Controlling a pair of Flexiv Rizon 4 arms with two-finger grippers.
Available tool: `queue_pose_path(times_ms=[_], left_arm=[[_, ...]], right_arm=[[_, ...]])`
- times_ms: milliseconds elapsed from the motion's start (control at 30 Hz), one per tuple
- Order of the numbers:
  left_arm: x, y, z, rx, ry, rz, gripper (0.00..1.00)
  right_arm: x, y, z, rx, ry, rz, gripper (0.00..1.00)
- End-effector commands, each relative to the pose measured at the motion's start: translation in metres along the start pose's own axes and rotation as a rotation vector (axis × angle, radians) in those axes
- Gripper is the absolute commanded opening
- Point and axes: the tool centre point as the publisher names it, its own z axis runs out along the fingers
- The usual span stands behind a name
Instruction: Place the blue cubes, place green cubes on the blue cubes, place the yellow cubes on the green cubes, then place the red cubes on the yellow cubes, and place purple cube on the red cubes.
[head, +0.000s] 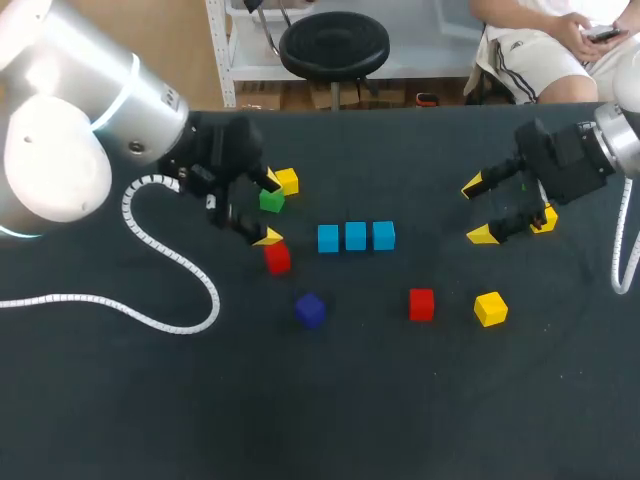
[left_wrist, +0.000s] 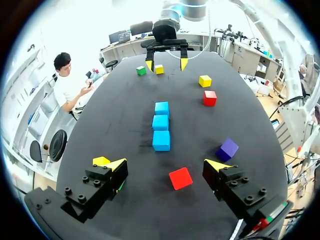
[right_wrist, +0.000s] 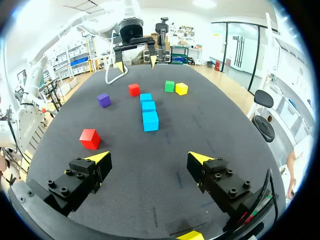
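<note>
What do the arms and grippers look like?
Rounded white-silver housings on left arm and right arm; the left has a pale blue ring at a joint. Black bodies on left gripper and right gripper, each with two blocky black fingers showing screw heads, and wedge-shaped yellow tips. A white ribbed conduit trails from the left arm; a similar one runs by the right.

Bright overhead light — soft shadows

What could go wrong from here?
1. The open left gripper hovers near the green cube, with a yellow cube and a red cube close by. Lowering may knock either one.
2. The blue cubes sit in a tight row, so an off-centre placement could shift them.
</note>
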Motion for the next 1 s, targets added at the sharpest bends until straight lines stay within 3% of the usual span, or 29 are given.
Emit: queue_pose_path(times_ms=[33, 333, 1000], left_arm=[[0.001, 0.001, 0.000, 0.002, -0.002, 0.002, 1.00], [0.001, 0.001, 0.000, 0.002, -0.002, 0.002, 1.00], [-0.017, 0.023, -0.006, 0.063, 0.026, 0.100, 1.00]], right_arm=[[0.000, 0.000, 0.000, 0.001, -0.002, -0.001, 1.00], [0.000, 0.000, 0.000, 0.001, -0.002, -0.001, 1.00], [0.000, 0.000, 0.000, 0.001, -0.002, -0.001, 1.00]])
